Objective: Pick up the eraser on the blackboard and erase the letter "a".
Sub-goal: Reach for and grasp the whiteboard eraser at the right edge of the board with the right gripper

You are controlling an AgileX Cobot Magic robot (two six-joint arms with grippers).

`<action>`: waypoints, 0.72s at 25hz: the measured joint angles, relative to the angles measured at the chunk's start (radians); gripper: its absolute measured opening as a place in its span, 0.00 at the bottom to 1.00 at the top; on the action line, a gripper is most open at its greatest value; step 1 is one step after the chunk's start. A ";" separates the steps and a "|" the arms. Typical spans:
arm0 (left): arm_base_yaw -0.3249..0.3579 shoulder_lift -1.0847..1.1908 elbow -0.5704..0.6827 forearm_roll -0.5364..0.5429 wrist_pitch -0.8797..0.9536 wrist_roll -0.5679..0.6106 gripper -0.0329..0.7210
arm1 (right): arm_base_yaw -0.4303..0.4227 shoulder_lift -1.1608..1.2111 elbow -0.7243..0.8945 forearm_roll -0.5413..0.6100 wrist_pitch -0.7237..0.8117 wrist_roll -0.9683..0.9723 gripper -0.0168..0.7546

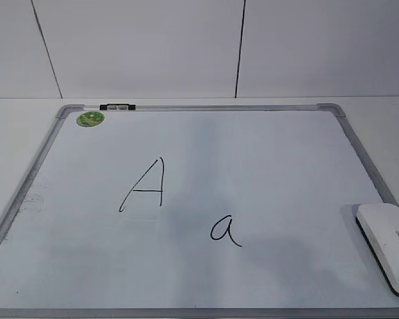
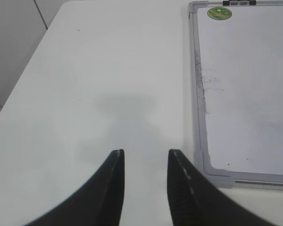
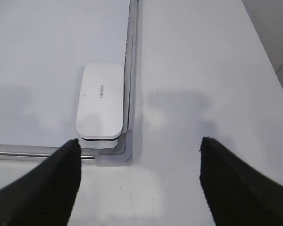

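The blackboard (image 1: 266, 153) is a white board in a grey frame lying flat on the table. The small cursive letter "a" (image 1: 225, 230) is written near its front middle. The white eraser (image 1: 387, 244) lies in the board's front right corner; it also shows in the right wrist view (image 3: 100, 100), against the frame. My right gripper (image 3: 139, 146) is wide open and empty, hovering just off that corner, short of the eraser. My left gripper (image 2: 145, 153) is open and empty over bare table left of the board's front left corner (image 2: 212, 165). Neither gripper shows in the exterior view.
A larger capital "A" (image 1: 145, 184) is written left of the small one. A green round magnet (image 1: 90, 119) sits in the board's far left corner, with a black clip (image 1: 116, 106) on the top frame. A white tiled wall (image 1: 186, 46) stands behind.
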 joint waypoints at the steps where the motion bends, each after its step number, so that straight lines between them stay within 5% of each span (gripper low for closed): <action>1: 0.000 0.000 0.000 0.000 0.000 0.000 0.36 | 0.000 0.000 0.000 0.000 0.000 0.000 0.79; 18: 0.000 0.000 0.000 0.000 0.000 0.000 0.36 | 0.000 0.000 0.000 0.000 0.000 0.000 0.79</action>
